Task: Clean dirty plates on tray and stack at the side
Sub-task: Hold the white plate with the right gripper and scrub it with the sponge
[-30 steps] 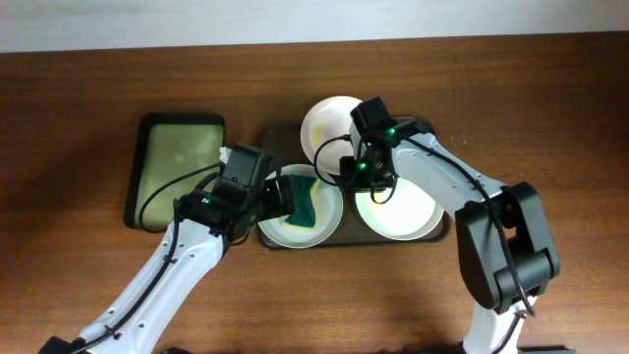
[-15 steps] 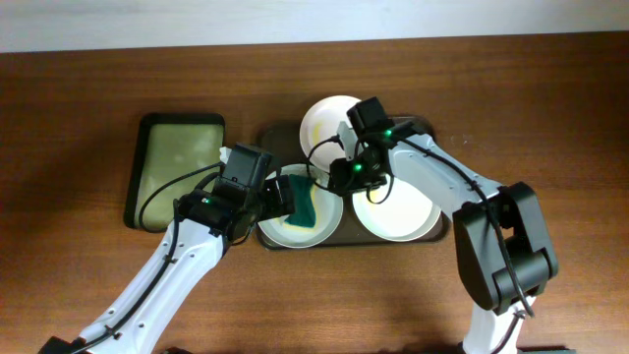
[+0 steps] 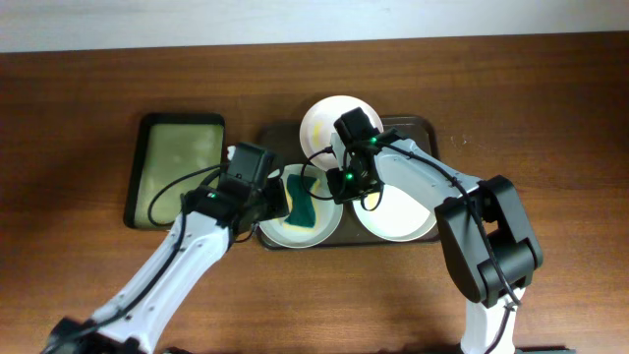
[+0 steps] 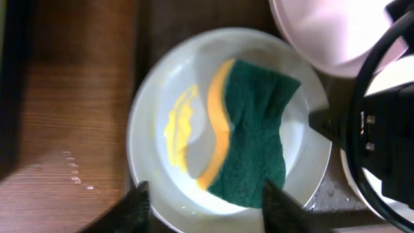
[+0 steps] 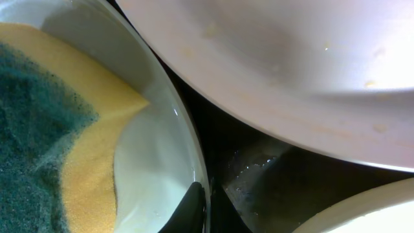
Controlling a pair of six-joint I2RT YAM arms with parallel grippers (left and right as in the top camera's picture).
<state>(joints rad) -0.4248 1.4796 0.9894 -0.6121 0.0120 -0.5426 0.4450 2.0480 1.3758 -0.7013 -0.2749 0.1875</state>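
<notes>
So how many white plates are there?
3 plates, all on the tray: the back plate, the left plate with the sponge in it, the right plate. None looks hidden.

- the front plate (image 4: 168,77) is white, with a bright yellow smear (image 4: 178,123);
- the sponge (image 4: 255,142) is dark green, with an orange-yellow layer along one edge;
- the back plate (image 3: 319,123) is off-white, with faint yellowish specks;
- the tray (image 3: 421,126) is dark brown;
- the smaller tray (image 3: 182,117) is black-rimmed and yellow-green inside;
- the table (image 3: 550,118) is reddish-brown with wood grain.
</notes>
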